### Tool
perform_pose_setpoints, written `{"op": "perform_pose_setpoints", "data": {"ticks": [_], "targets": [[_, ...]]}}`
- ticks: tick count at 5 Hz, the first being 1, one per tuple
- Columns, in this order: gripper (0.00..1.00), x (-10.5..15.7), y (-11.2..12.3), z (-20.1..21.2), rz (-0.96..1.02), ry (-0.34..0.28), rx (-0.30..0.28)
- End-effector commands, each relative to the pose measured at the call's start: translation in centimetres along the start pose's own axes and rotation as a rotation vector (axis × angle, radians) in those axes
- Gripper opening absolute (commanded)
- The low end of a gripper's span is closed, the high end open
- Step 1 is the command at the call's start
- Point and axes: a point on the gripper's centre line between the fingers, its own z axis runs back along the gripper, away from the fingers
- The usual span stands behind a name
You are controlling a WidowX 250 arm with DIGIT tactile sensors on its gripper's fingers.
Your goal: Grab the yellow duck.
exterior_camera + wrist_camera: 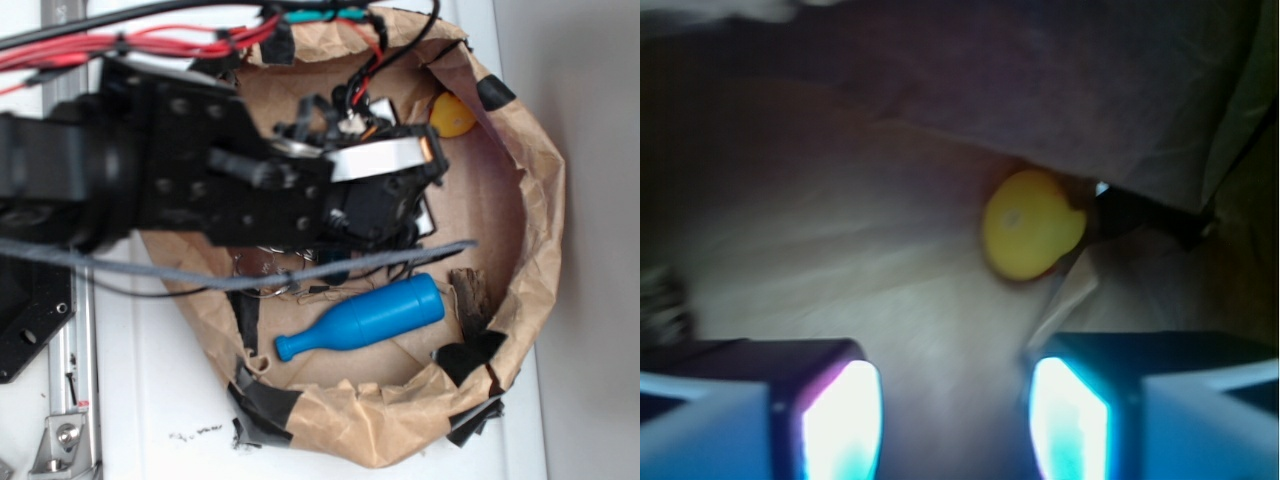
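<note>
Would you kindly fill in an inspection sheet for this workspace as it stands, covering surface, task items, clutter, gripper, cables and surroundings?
Surface: brown cardboard floor ringed by a crumpled paper wall patched with black tape.
Job's things: yellow duck lies at the far edge against the paper wall, untouched.
Clutter: blue pin lying on its side; a dark wooden piece beside it.
Grippers: gripper open, jaws apart, short of the duck, holding nothing.
Cables: red and black wires run along the arm; a grey cord crosses the bin.
Surroundings: white tabletop; metal rail at left.
</note>
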Motion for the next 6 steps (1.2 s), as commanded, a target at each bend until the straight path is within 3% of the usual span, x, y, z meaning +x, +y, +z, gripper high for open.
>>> {"op": "perform_pose_setpoints", "data": {"ticks": [1, 3, 5, 6], "targets": [[1.0, 2.9, 1.6, -1.1, 0.057, -0.078, 0.025], [1.0, 3.6, 2.9, -1.8, 0.081, -0.115, 0.07], [1.0, 4.0, 5.2, -1.8, 0.13, -0.124, 0.006], [1.0, 5.0, 5.3, -2.9, 0.127, -0.135, 0.004]]}}
